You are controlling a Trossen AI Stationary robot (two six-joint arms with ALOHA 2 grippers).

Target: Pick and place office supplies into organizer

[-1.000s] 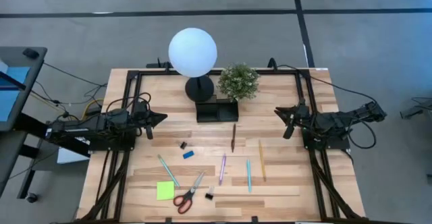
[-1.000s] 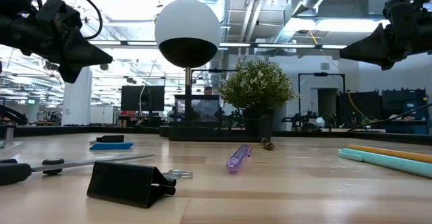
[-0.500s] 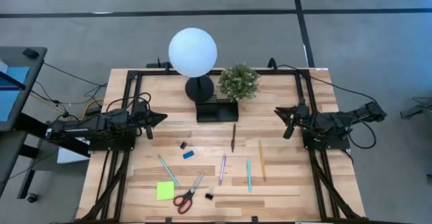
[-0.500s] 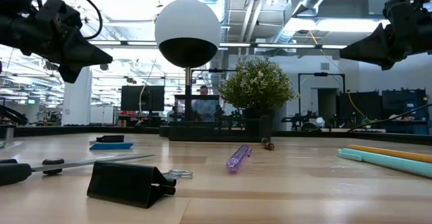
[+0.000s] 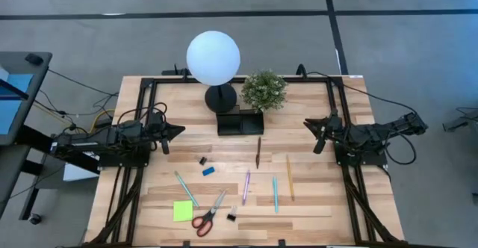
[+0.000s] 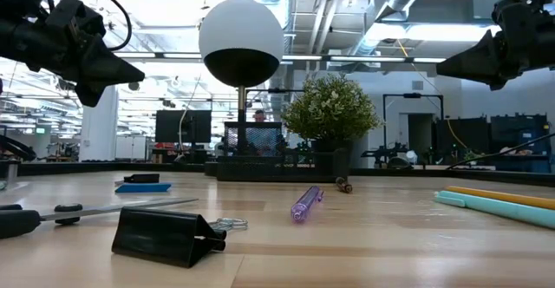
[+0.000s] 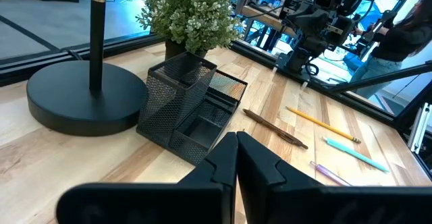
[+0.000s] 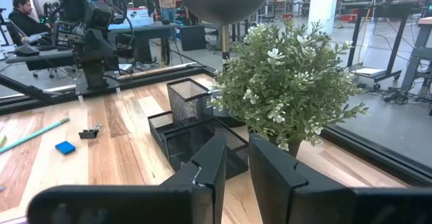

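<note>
The office supplies lie flat on the wooden table: a brown pencil, a wooden pencil, two teal pens, a purple pen, red-handled scissors, a lime-green sticky pad, a blue eraser and black binder clips. The black mesh organizer stands at the far middle. My left gripper hovers shut at the table's left, above the surface. My right gripper hovers at the right, its fingers a narrow gap apart with nothing between them.
A globe lamp with a round black base and a potted plant stand just behind the organizer. A black frame runs along the table's edges. People show in the room beyond the table.
</note>
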